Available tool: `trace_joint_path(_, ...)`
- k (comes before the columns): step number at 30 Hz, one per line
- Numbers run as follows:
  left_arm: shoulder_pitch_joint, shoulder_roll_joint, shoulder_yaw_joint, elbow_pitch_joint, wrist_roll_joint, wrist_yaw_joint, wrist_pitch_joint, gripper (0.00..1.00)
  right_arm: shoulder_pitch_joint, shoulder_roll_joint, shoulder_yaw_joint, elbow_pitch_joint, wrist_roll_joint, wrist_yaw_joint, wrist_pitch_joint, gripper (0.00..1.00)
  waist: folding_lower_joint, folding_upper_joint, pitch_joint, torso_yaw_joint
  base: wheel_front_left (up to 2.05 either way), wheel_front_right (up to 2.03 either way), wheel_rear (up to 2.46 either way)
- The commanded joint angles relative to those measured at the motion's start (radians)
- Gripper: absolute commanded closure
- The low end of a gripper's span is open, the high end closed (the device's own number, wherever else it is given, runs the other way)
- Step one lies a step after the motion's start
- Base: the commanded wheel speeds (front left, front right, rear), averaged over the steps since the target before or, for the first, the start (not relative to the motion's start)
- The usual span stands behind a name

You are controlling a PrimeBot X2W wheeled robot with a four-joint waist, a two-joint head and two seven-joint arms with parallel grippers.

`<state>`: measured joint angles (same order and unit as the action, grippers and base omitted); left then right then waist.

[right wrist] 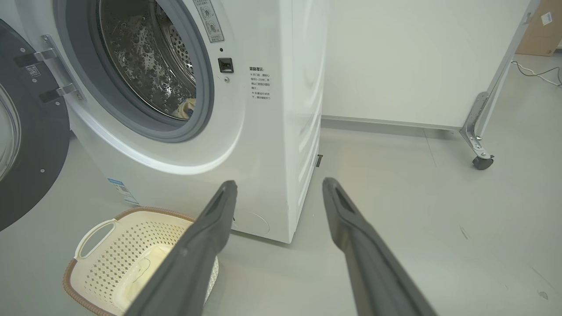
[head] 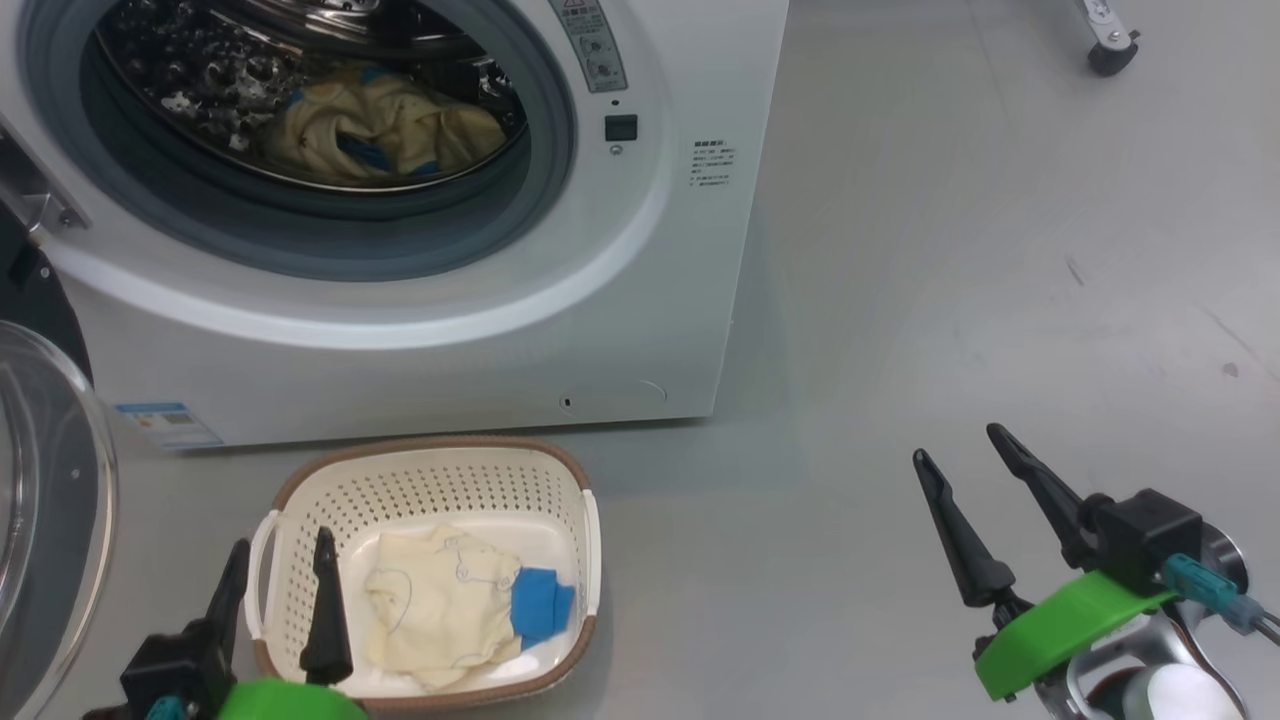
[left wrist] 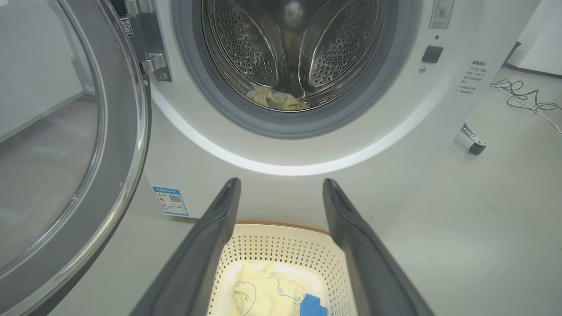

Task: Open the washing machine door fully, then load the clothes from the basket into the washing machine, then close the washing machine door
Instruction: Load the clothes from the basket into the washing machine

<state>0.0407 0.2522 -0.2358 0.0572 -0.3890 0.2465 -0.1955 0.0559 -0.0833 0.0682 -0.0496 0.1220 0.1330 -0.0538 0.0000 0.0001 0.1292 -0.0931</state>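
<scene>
At the upper left of the head view, the washing machine [head: 650, 300] stands with its door [head: 45, 500] swung open toward the left edge.
Clothes [head: 385, 130] lie in the steel drum [head: 200, 70], and a cream-yellow garment [head: 440, 600] with a blue patch lies in the basket [head: 430, 470] on the grey floor [head: 950, 250] at lower centre, just in front of the machine. Left gripper [head: 282, 540], lower left, hangs over the basket's left end, jaws parted and empty. Right gripper [head: 957, 443], lower right, sits well apart from the basket over the floor, jaws wide and empty.
</scene>
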Motion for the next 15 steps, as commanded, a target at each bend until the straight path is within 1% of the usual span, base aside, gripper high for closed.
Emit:
trace_joint_path(1,-0.063,0.011,0.028,-0.005,-0.009,0.039,0.004,0.00,-0.037,-0.011,0.019,-0.041,0.004,-0.002,-0.007,0.00,0.0000,-0.0001,0.015,0.001,0.00,0.00,0.00)
trace_joint_path(3,-0.086,-0.002,0.018,0.034,-0.030,0.021,0.021,0.00,-0.047,-0.014,0.021,-0.044,0.006,-0.002,-0.009,0.00,0.0000,-0.0001,0.035,0.000,0.00,0.00,0.00)
trace_joint_path(5,-0.107,-0.013,0.006,0.085,-0.059,-0.006,0.053,0.00,-0.056,-0.016,0.024,-0.049,0.006,-0.002,-0.011,0.00,0.0000,-0.0001,0.059,-0.001,0.00,0.00,0.00)
trace_joint_path(8,-0.160,-0.026,-0.006,0.167,-0.086,-0.044,0.075,0.00,-0.071,-0.020,0.025,-0.056,0.009,-0.002,-0.012,0.00,0.0000,-0.0001,0.102,-0.003,0.00,0.00,0.00)
trace_joint_path(15,-0.330,-0.057,-0.036,0.414,-0.121,-0.121,0.121,0.00,-0.131,-0.039,0.033,-0.069,0.018,-0.002,-0.027,0.00,0.0000,-0.0001,0.234,-0.018,0.00,0.00,0.00)
